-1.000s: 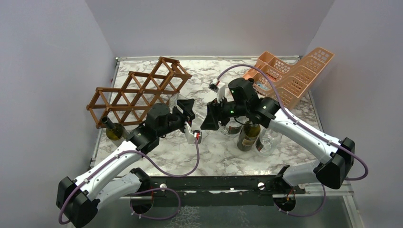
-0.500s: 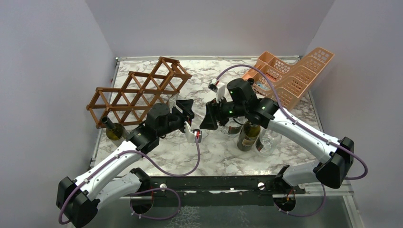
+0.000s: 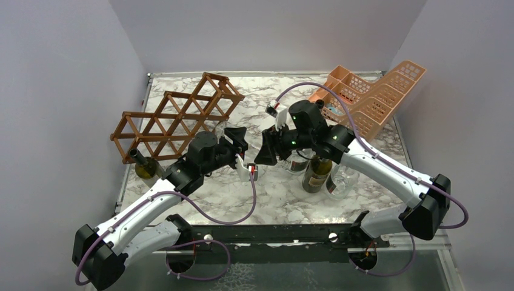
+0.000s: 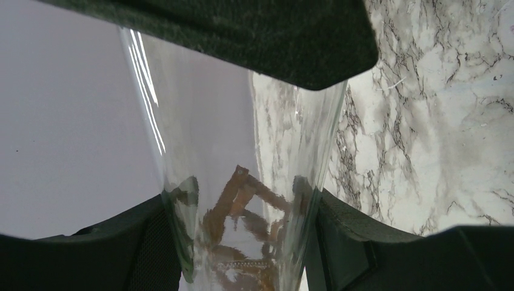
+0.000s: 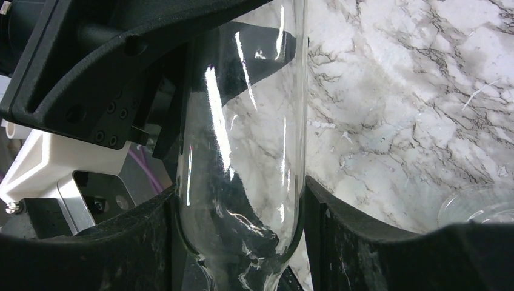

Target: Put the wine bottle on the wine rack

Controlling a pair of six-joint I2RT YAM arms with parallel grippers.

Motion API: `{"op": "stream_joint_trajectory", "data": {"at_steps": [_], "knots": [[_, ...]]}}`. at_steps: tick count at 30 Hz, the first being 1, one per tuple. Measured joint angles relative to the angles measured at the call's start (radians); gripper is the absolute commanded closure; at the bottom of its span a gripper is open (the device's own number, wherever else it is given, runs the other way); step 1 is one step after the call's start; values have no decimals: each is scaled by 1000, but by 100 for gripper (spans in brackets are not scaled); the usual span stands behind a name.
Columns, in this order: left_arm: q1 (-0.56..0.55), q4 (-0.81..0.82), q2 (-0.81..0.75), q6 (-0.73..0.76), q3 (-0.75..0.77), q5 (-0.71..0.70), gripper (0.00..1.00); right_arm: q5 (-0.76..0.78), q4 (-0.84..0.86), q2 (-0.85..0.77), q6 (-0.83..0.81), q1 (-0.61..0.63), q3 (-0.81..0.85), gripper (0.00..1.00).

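A clear glass wine bottle (image 4: 236, 145) is held level above the table's middle by both grippers. My left gripper (image 3: 237, 136) is shut on it, the glass filling the gap between its fingers in the left wrist view (image 4: 242, 242). My right gripper (image 3: 267, 151) is shut on the same bottle (image 5: 242, 133), near its shoulder, in the right wrist view (image 5: 242, 236). The two grippers face each other, almost touching. The brown wooden wine rack (image 3: 176, 118) stands at the back left, just behind the left gripper. A dark green bottle (image 3: 144, 165) stands on the table in front of its left end.
A brown labelled bottle (image 3: 317, 173) stands under my right arm, with clear glassware (image 3: 340, 179) beside it. A peach-orange plastic basket rack (image 3: 370, 97) stands at the back right. Bare marble table (image 3: 279, 194) shows in front of the grippers.
My right gripper has barely moved. The left arm has barely moved.
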Motion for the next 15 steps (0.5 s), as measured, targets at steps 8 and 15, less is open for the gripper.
{"op": "stream_joint_trajectory", "data": {"at_steps": [8,15], "knots": [[-2,16,0,-12,0,3,1,49,19,-40,18,11,-31,99],[-2,32,-2,-24,9,25,1,113,63,-107,32,12,-76,99]]}}
